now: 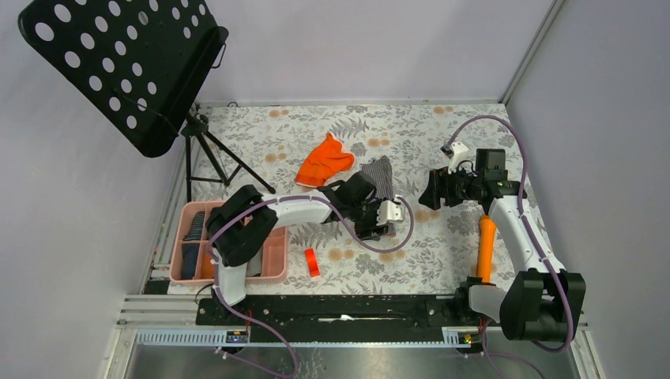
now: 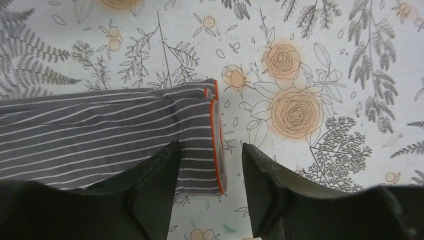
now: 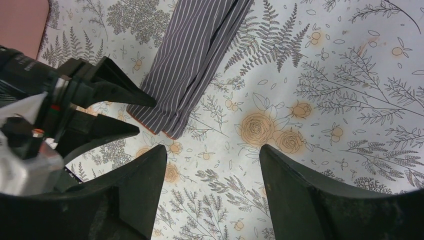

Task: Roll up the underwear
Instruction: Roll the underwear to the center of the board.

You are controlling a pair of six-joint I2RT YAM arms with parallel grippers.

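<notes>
Dark and close to the lens, my left gripper [image 2: 210, 150] stands open at the bottom of the left wrist view, and one end of the grey striped underwear [image 2: 100, 130] lies flat between its jaws. That end is folded in layers and edged with a thin orange trim. Bare cloth shows between the trim and the right-hand jaw, so nothing is pinched. The garment stretches away to the left as a long narrow band. From above it lies near the middle of the table on a floral tablecloth [image 1: 442, 126]. The orange underwear [image 1: 324, 162] lies crumpled just beside it on the left, toward the back wall. My right gripper [image 3: 212, 152] is also open, jaws wide, with only the flower print between them. It hangs to the right of the grey garment and apart from it. Nearer my bases, a small red block [image 1: 312, 262] lies beside a pink tray [image 1: 276, 253] that holds dark things in its left compartments. An orange cylinder [image 1: 486, 249] lies by my right arm. At the back left, a black perforated music stand [image 1: 126, 63] rises on a tripod.
</notes>
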